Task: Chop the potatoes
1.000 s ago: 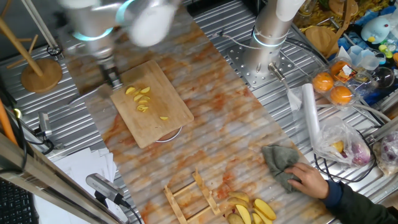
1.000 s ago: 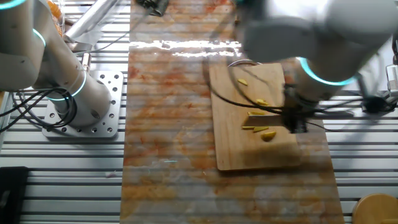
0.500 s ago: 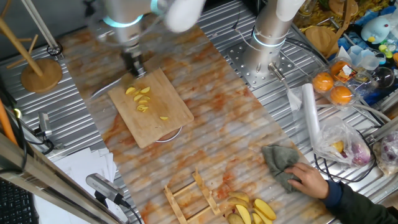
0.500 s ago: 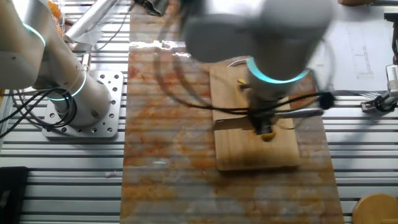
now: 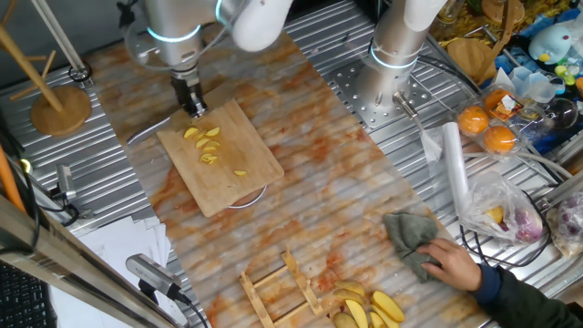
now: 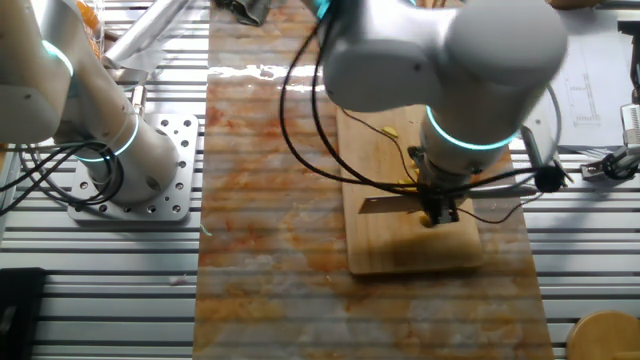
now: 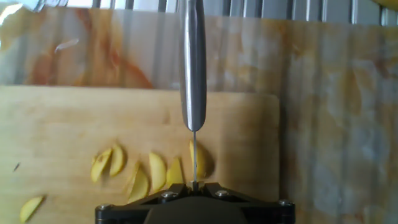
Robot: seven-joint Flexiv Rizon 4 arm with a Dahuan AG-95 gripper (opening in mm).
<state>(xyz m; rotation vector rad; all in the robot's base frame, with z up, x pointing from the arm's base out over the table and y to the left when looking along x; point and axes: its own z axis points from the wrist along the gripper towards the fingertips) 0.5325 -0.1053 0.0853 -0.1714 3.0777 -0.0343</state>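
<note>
Thin yellow potato slices [image 5: 209, 148] and a small potato lump [image 5: 191, 133] lie on the bamboo cutting board [image 5: 255, 159]. My gripper [image 5: 192, 100] hangs over the board's far-left end, shut on a knife [image 5: 150, 133] whose handle sticks out to the left. In the other fixed view the gripper [image 6: 437, 207] covers most of the potatoes, and the blade [image 6: 385, 205] lies across the board [image 6: 400, 250]. The hand view shows the knife [image 7: 193, 74] edge-on, straight above the potato lump [image 7: 201, 159], with slices [image 7: 149, 173] to its left and the gripper [image 7: 194, 186] at the bottom edge.
A wooden stand [image 5: 59, 107] is at far left. A second arm's base [image 5: 398, 56] stands at the back. A person's hand holds a grey cloth [image 5: 414, 239] at the front right. Pale yellow wedges [image 5: 369, 310], a wooden rack [image 5: 278, 290] and orange fruits [image 5: 487, 128] lie around.
The arm has swung from the board's left side to over its far end, carrying the knife with it. The potatoes and board have not moved.
</note>
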